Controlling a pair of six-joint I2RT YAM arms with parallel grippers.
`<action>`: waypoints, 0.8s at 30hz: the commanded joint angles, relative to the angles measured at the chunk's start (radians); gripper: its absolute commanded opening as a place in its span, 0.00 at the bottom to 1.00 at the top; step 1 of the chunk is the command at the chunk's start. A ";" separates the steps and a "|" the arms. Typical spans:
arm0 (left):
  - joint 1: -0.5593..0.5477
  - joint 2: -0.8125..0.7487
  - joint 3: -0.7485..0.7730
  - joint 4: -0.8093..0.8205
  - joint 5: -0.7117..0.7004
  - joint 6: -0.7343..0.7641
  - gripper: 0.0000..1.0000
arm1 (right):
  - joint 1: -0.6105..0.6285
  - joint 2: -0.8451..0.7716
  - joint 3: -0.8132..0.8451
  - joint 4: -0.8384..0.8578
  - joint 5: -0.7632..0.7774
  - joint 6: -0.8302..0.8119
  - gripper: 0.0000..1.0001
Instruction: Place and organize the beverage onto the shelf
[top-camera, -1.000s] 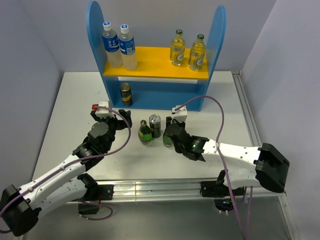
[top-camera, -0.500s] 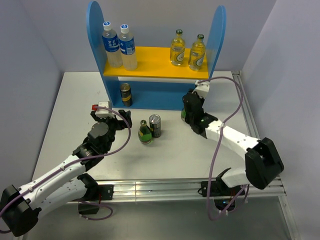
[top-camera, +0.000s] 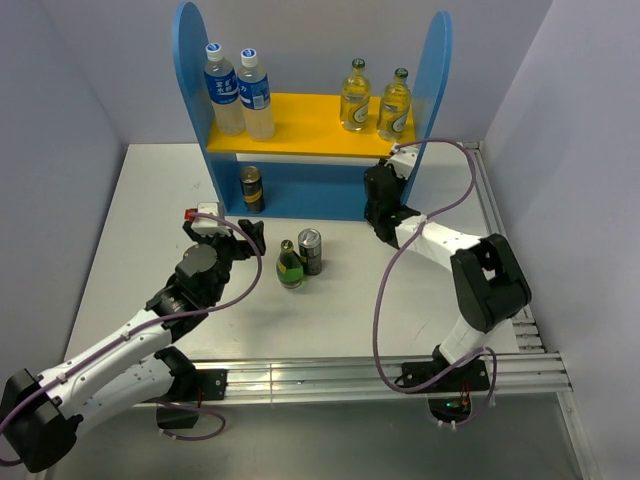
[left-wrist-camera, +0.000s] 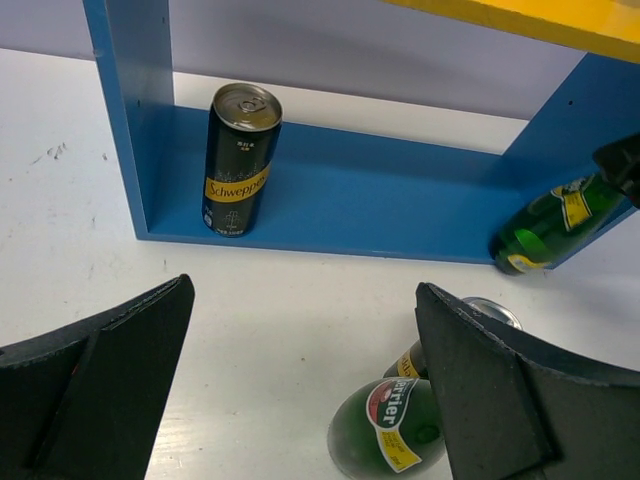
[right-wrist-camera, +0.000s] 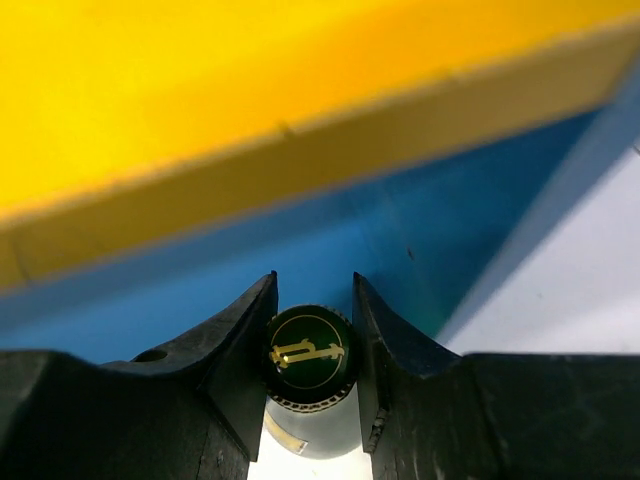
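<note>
white tabletop, blue shelf at its far edge: a green bottle was brought to the lower compartment's right end.

compared with a second earlier, the right gripper had been moved from the middle of the table, where it was closed on this bottle, to the shelf's front right corner. its jaws were seen clamped narrowly on the capped neck, under the yellow board. the bottle was held tilted: in the left wrist view its long axis leaned, base down at the compartment's front lip, neck pointed up and right. a second green bottle and a loose can were left upright, just beside each other. the left gripper was unmoved, jaws spread wide, nothing held. a shelved can stood at the compartment's left end.
</note>
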 joint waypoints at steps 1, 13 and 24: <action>-0.005 0.009 -0.005 0.046 0.024 -0.012 0.99 | -0.013 0.016 0.089 0.212 0.046 0.017 0.00; -0.011 0.011 -0.002 0.045 0.023 -0.011 0.99 | -0.013 0.102 0.139 0.307 0.130 -0.057 0.00; -0.019 0.005 -0.002 0.046 0.026 -0.008 0.99 | -0.008 0.147 0.116 0.407 0.173 -0.121 0.83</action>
